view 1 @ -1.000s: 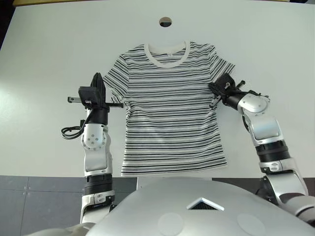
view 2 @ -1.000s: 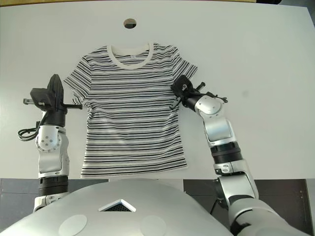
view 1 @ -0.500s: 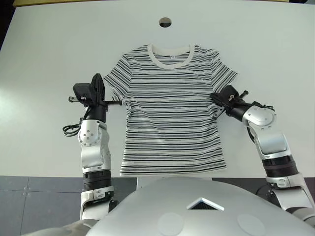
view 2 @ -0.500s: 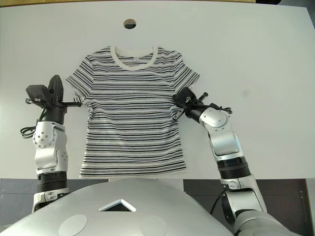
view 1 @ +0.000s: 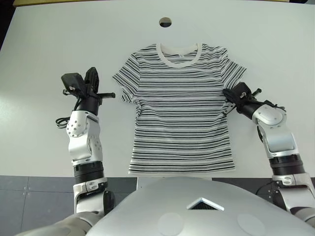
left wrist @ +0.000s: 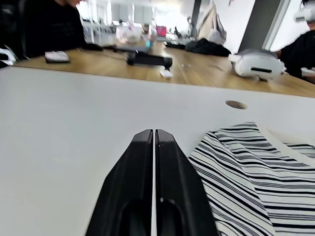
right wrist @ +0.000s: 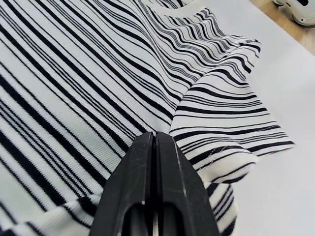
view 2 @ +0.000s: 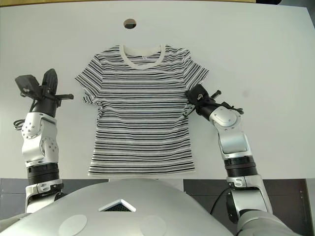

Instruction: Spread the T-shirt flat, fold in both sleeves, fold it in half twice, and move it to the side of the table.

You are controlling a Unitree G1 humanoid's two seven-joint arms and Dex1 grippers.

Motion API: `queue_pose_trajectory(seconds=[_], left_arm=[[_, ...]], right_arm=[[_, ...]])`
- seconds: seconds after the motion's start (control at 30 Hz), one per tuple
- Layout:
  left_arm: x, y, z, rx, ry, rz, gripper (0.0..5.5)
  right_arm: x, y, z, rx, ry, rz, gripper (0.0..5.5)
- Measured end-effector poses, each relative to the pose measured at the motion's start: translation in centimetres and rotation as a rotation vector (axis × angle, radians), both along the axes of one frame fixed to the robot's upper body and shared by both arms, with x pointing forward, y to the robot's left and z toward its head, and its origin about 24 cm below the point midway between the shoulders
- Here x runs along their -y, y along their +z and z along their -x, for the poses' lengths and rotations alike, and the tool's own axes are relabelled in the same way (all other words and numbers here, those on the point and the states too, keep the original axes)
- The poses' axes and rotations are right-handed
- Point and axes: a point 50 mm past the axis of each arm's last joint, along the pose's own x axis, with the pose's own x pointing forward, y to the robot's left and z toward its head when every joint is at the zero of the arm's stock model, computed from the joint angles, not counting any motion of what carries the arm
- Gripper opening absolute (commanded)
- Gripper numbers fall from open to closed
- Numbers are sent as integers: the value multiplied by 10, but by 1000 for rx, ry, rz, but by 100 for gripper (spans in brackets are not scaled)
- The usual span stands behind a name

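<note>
T-shirt (view 1: 179, 113) looks soft, light, limp; pinch at sleeve hems. On left gripper (left wrist: 154, 133) jaws together, empty; right gripper (right wrist: 154, 135) jaws together, apparently pinching right armpit fabric.

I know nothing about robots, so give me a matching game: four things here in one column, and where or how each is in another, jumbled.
1 T-shirt
2 left jaws
3 right jaws
4 hole

a shut, over bare table
b beyond the shirt
c striped, spread out
d shut at the shirt's edge

Pairs: 1-c, 2-a, 3-d, 4-b
</note>
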Motion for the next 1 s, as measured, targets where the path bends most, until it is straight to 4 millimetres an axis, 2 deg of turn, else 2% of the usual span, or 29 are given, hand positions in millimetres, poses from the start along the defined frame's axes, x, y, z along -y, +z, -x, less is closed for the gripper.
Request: queue_pose_trajectory(seconds=[0.1, 0.23, 0.33, 0.43, 0.53, 0.8, 1.0], left_arm=[[0, -6, -9, -93, -51, 51, 38], [7, 2, -28, -164, -162, 78, 89], [13, 0, -37, -246, -224, 51, 141], [6, -16, -38, -359, -202, -4, 194], [2, -20, -40, -397, -194, -40, 244], [8, -19, -48, -434, -277, -118, 247], [15, -20, -47, -442, -336, -128, 143]], right_arm=[[-11, 7, 5, 67, 16, -113, 10], [-32, 45, 5, 220, 73, -354, 10], [-37, 64, 7, 271, 104, -467, 10], [-41, 74, 14, 287, 143, -519, 10], [-45, 75, 19, 277, 173, -541, 10], [-54, 78, 28, 275, 222, -556, 10], [-53, 78, 27, 280, 209, -557, 10]])
